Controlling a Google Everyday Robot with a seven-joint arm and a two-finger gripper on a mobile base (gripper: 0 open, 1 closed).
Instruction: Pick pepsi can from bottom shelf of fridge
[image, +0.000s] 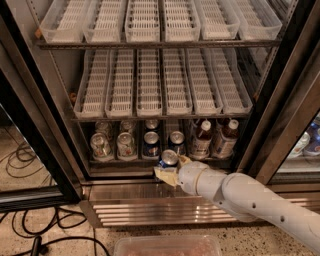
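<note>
The fridge (280, 100) stands open, with white slotted lane trays on its upper tiers. The bottom shelf (125, 161) is a dark tier that holds several drinks. My gripper (170, 167) is at the shelf's front rail, with its tan fingers (163, 174) shut around a pepsi can (168, 158). That can is dark blue with a silver top and tilts slightly forward. Two more pepsi cans (151, 143) (176, 141) stand just behind it, and another stands deeper in. My white arm (240, 192) reaches in from the lower right.
Two silver-green cans (100, 146) (125, 145) stand on the left of the bottom shelf. Two white-capped bottles (202, 138) (226, 137) stand on the right. The ribbed steel base panel (140, 207) is below. A clear bin (167, 246) sits on the floor, with cables (30, 235) at the left.
</note>
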